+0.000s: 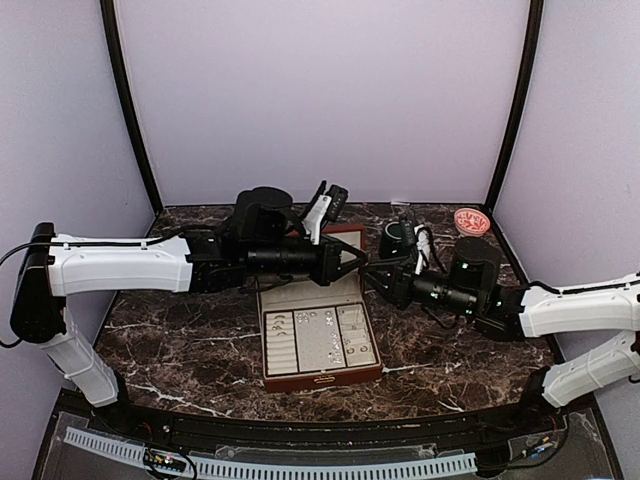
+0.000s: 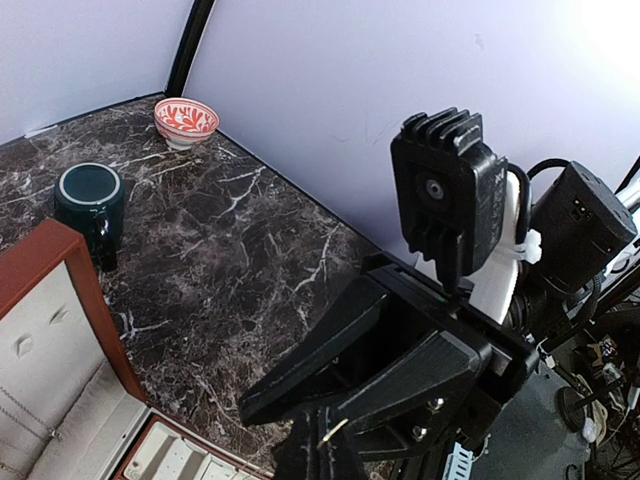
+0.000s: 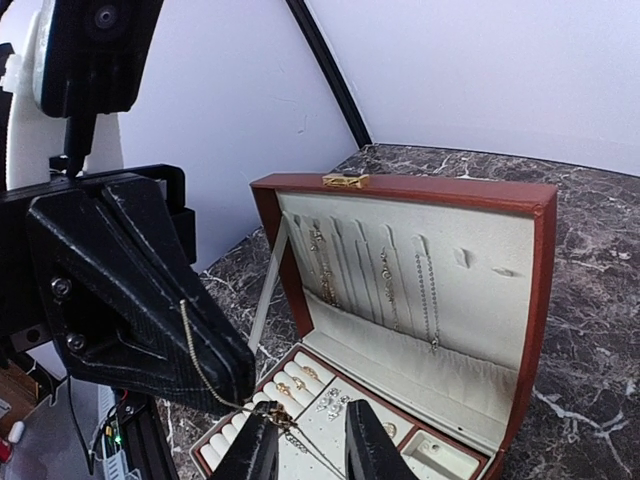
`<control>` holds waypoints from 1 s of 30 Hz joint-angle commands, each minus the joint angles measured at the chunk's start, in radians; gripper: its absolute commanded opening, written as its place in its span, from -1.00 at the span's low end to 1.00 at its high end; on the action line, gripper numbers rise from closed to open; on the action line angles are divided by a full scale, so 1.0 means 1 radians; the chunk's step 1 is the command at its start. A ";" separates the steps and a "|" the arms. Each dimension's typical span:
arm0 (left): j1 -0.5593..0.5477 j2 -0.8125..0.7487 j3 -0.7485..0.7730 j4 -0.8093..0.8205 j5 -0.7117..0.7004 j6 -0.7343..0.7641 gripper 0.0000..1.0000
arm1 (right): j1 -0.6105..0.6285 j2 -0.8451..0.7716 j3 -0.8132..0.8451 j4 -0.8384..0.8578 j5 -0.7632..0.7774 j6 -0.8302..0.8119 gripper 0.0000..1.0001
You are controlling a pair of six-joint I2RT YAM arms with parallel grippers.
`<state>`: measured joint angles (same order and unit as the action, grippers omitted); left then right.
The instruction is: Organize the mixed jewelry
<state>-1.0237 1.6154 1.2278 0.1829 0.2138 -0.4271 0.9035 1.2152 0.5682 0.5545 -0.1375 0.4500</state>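
**Chain strung between my two pincers**

A thin gold chain [image 3: 198,350] slants down from my left pincer [image 3: 235,385], clamped on it, into my right pincer [image 3: 305,425], whose fingers stand apart around it. Below both sits the open jewelry box [image 3: 420,190], with necklaces [image 3: 428,290] hanging in its upright lid. Mug [image 2: 88,195] and bowl [image 2: 186,117] lie beyond my left pincer. Both arms reach in level, tips nearly meeting.

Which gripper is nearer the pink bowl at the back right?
Right. The right gripper reaches in from the side of the pink bowl, by the open lid of the box. The left gripper, shut on a thin chain, meets it tip to tip from the far side.
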 commanded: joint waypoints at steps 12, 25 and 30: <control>0.002 -0.045 -0.018 0.004 0.017 -0.009 -1.00 | 0.009 0.036 0.016 0.148 0.006 0.015 -0.51; 0.016 -0.111 -0.129 0.050 -0.073 0.087 -0.95 | 0.009 0.017 0.077 0.064 0.076 0.021 -1.00; 0.030 -0.131 -0.188 0.057 -0.124 0.194 -0.43 | 0.009 0.030 0.178 -0.100 0.138 -0.003 -1.00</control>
<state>-1.0088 1.5333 1.0889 0.2081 0.1459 -0.3363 0.9058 1.2549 0.6529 0.5629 -0.0689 0.4721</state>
